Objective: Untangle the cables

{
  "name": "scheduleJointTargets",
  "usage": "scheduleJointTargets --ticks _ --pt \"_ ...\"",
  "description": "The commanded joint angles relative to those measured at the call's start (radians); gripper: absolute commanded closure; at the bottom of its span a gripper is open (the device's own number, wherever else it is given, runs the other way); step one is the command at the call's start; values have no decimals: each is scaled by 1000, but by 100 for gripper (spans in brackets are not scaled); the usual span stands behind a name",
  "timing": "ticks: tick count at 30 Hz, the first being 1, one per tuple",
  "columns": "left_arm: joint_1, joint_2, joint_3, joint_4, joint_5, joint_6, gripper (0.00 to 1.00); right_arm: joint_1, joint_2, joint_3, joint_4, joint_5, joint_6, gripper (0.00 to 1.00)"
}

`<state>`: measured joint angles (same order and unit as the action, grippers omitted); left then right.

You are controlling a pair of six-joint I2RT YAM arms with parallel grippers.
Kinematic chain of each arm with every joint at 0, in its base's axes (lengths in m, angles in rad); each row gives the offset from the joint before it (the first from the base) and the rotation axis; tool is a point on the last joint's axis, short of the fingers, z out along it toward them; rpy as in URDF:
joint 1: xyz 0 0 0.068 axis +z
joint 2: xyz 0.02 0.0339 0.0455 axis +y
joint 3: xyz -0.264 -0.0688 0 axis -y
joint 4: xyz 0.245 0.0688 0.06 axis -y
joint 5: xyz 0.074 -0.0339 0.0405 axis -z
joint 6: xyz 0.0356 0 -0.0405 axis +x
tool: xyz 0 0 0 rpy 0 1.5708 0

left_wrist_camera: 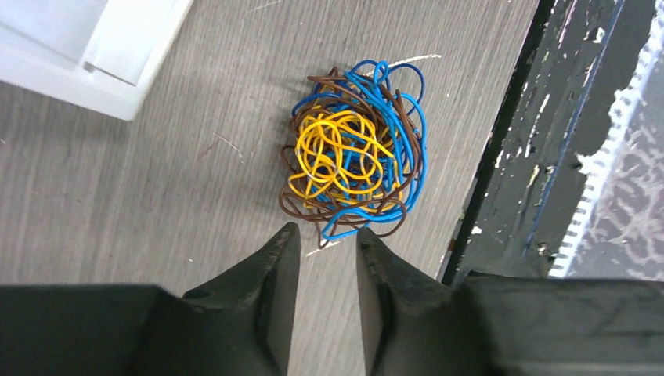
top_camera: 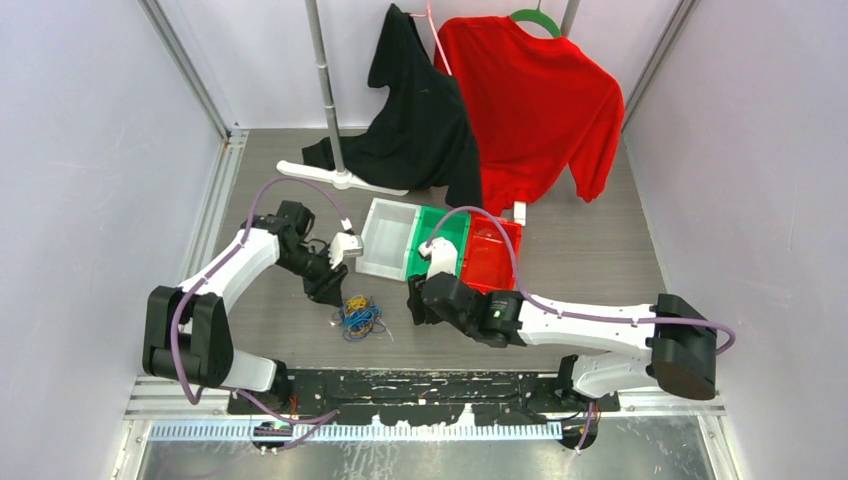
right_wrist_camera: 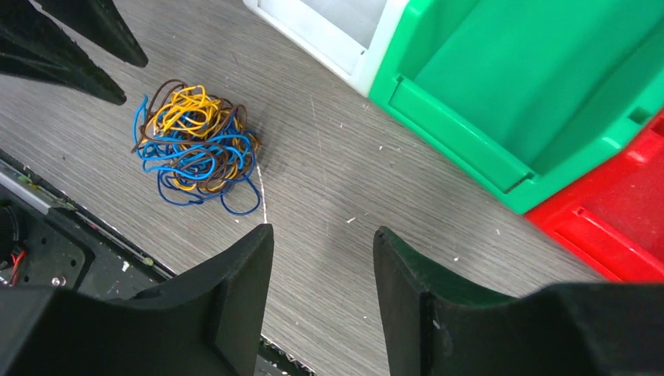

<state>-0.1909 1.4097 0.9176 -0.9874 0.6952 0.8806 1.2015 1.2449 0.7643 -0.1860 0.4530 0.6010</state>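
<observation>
The cables (top_camera: pixel 358 316) lie as one fist-sized tangle of yellow, blue and brown wire on the grey table, between the two arms. In the left wrist view the tangle (left_wrist_camera: pixel 354 153) sits just beyond my left gripper (left_wrist_camera: pixel 327 233), whose jaws stand open with a narrow gap and nothing between them. In the right wrist view the tangle (right_wrist_camera: pixel 196 147) lies up and to the left of my right gripper (right_wrist_camera: pixel 322 233), which is open and empty over bare table. The left gripper's fingers (right_wrist_camera: pixel 74 47) show in that view's top left corner.
A white bin (top_camera: pixel 385 238), a green bin (top_camera: pixel 448 232) and a red bin (top_camera: pixel 492 255) stand in a row behind the tangle. A black garment (top_camera: pixel 420 110) and a red sweater (top_camera: pixel 535 100) hang at the back. The black base rail (top_camera: pixel 420 385) runs along the near edge.
</observation>
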Motion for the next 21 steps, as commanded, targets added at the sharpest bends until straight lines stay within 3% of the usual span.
scheduleJointTargets --ticks 1,16,21 --pt "-15 -7 3 60 46 14 71 4 35 66 77 -50 28 46" --pt "-43 71 -33 115 32 40 71 3 41 101 89 -78 17 47" --pt "-47 78 -33 113 30 38 85 3 46 101 96 -77 27 52"
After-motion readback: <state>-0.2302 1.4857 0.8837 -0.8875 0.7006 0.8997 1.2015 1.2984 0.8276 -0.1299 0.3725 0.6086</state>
